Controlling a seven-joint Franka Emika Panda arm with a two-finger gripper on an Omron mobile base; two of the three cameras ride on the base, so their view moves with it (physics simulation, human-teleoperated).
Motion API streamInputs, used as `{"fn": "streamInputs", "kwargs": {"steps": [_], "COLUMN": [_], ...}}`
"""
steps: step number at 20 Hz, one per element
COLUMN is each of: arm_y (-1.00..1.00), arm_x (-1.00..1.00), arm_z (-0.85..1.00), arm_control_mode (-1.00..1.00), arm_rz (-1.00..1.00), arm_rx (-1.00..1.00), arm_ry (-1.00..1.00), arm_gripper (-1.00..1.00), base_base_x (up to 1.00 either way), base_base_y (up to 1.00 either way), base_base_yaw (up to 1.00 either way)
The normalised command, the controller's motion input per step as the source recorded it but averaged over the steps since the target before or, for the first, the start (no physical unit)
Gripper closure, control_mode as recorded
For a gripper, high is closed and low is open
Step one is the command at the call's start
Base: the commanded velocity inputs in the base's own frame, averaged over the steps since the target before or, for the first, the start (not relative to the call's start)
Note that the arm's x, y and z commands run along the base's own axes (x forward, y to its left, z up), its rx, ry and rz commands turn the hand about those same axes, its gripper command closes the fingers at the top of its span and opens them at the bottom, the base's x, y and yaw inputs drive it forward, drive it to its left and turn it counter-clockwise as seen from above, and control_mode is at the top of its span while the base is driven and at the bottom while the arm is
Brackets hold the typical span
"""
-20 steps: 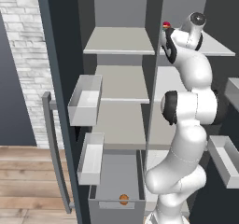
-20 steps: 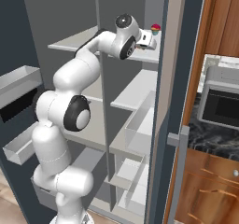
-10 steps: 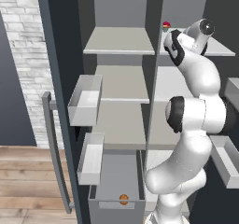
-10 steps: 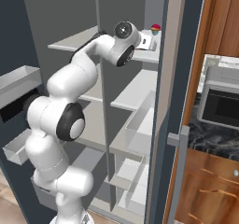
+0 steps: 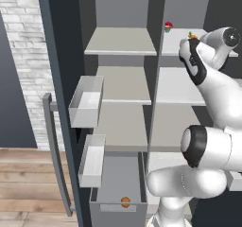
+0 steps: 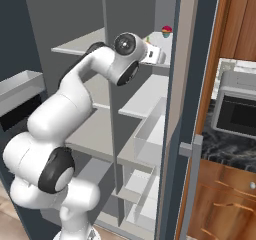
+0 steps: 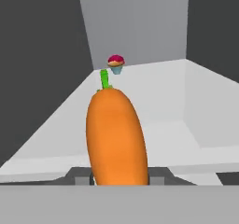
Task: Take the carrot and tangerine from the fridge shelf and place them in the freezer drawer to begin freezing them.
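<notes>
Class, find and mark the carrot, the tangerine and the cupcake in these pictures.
carrot (image 7: 116, 136), hand view, middle of its orange body
tangerine (image 5: 125, 202), left base view, centre of the ball in the freezer drawer
cupcake (image 7: 115, 64), hand view, between pink top and blue cup

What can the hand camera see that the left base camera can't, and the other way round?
Hand view: the carrot up close, big and orange, with its green stalk pointing away toward the back, and the cupcake behind it with its red top and blue cup.

Left base view: the tangerine already down in the open freezer drawer, the white door bins and the robot's big white arm.

Both: the carrot, the cupcake and the pale fridge shelf the cupcake sits on, tiny from the base and large from the hand.
</notes>
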Motion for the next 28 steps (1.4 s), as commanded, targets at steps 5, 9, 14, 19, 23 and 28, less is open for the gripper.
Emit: {"fn": "streamInputs", "kwargs": {"steps": [5, 9, 14, 19, 23, 28], "arm_y": [0.37, 0.48, 0.46, 0.42, 0.34, 0.27], "arm_x": [-0.91, -0.84, -0.95, -0.84, -0.39, -0.21], "arm_z": [0.24, 0.0, 0.0, 0.0, -0.29, -0.2], "arm_control_mode": [-1.0, -1.0, -1.0, -1.0, -1.0, -1.0], "arm_rz": [0.0, 0.0, 0.0, 0.0, 0.0, 0.0], "arm_rx": [0.01, 0.0, 0.0, 0.02, 0.0, 0.01], "arm_ry": [0.06, 0.15, 0.13, 0.16, 0.18, 0.2], "arm_gripper": [1.0, 1.0, 1.0, 1.0, 1.0, 1.0], "base_base_x": [0.0, 0.0, 0.0, 0.0, 0.0, 0.0], "base_base_y": [0.0, 0.0, 0.0, 0.0, 0.0, 0.0], "base_base_yaw": [0.0, 0.0, 0.0, 0.0, 0.0, 0.0]}}
